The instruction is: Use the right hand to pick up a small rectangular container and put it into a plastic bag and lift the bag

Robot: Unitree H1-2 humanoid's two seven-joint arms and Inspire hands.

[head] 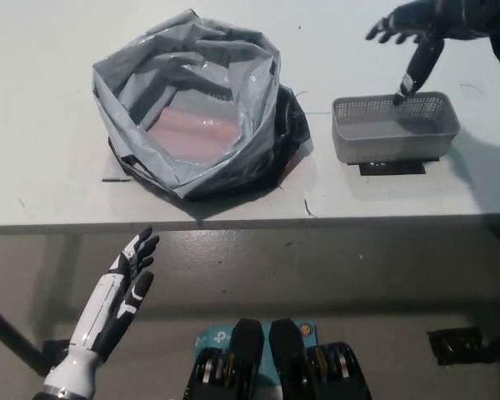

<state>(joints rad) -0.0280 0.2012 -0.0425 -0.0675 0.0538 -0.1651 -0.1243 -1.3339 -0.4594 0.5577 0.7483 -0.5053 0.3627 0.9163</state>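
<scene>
I see my right hand [412, 37] above the far rim of the small grey basket [394, 127], fingers spread, grasping nothing. The basket sits near the table's [50, 179] front edge, with bare tabletop between it and the open grey bag [187, 104]. My left hand [121, 292] is held open in front of the table edge, over the floor.

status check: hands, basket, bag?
Right hand open, over the far rim of the grey basket, holding nothing. Left hand open, held in front of the table edge. Plastic bag open, nothing blocking.
</scene>
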